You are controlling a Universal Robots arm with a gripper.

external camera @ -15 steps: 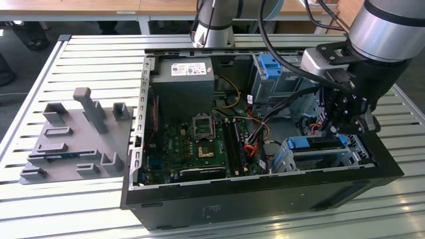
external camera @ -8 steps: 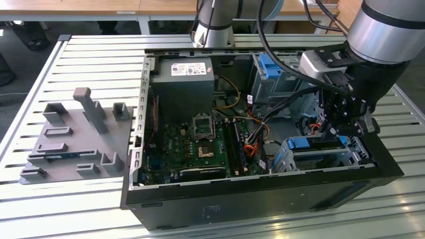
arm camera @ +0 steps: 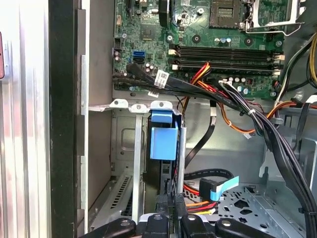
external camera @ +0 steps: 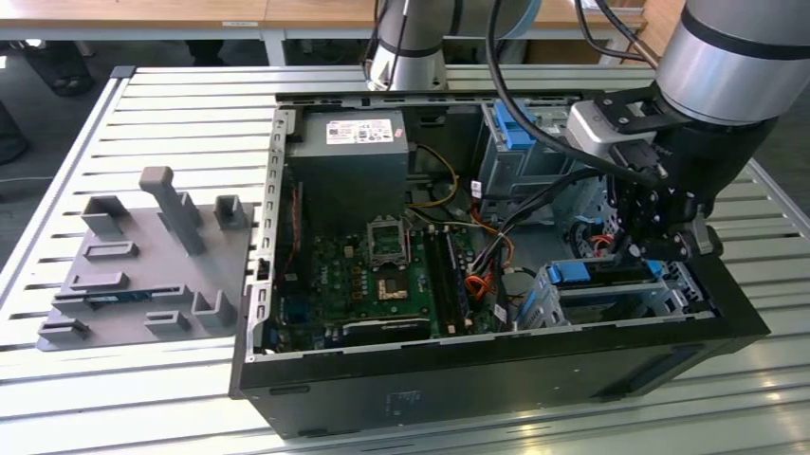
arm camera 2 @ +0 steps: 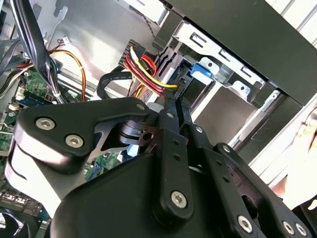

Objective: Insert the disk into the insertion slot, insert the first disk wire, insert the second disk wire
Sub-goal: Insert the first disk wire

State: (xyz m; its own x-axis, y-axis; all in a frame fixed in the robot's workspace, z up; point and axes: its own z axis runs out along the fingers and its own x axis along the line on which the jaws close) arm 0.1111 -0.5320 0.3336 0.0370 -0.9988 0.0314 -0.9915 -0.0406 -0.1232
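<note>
On a slatted metal table [external camera: 177,114], with desks [external camera: 190,14] behind it, an open computer case [external camera: 506,389] lay on its side so that its inside faced up to the arm [external camera: 727,57]. A grey tray of holders [external camera: 139,275] sat right beside the case at the exterior view's left. The disk [arm camera: 163,143], in its blue frame, stood on edge inside the slot [arm camera: 137,153], the low metal cage tucked into the case's corner at the exterior view's right. Judged by how deep it sat, that first step looked done. The claw [arm camera 2: 172,99] hung straight down over the cage, closed to a narrow point right by the black plug [arm camera 2: 174,85] of a red and yellow wire bundle [arm camera 2: 143,64]; whether it pinched that plug could not be told. Room was tight: the black case wall ran just beside the cage on one side, and cables crowded it on the other, toward the circuit board [external camera: 367,275]. A flat cable with a blue plug [arm camera: 218,187] lay loose over the perforated floor [arm camera: 247,206] near the cage, where some space lay bare
</note>
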